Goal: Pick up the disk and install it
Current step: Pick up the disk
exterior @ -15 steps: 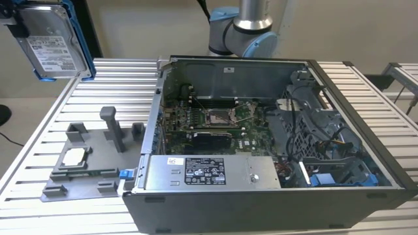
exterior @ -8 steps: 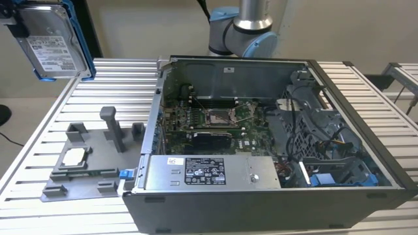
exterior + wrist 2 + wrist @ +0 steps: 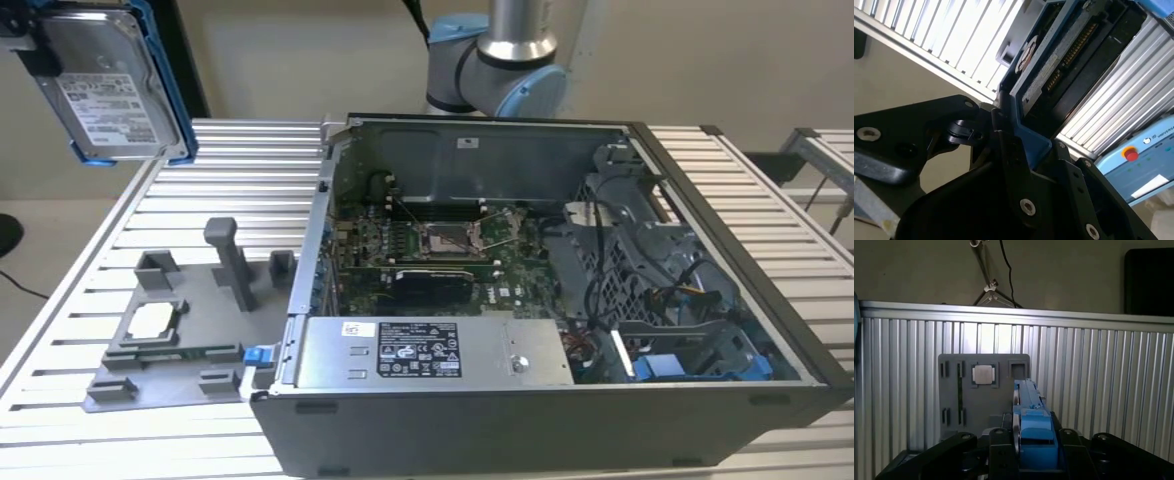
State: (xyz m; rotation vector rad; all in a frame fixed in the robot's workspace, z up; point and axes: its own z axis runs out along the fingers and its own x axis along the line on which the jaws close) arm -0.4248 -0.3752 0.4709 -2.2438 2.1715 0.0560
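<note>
Clearly the black claw (image 3: 1034, 442) is clamped tight on the blue plastic bracket of the flat silver metal disk (image 3: 114, 85), holding it on edge high above the slatted aluminium table (image 3: 80, 290), at the exterior view's left. Stiff, dense and probably shock-sensitive, the disk is best held by that bracket, though the plastic may flex. It hangs in open air, while the open grey computer case (image 3: 534, 425) has hard rims and crowded cables (image 3: 694, 285).

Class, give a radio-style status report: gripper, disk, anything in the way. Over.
Gripper shut on the disk, at its blue bracket. Disk aloft, exterior view's left of the open computer case, not installed. Grey fixture well apart from it.
</note>
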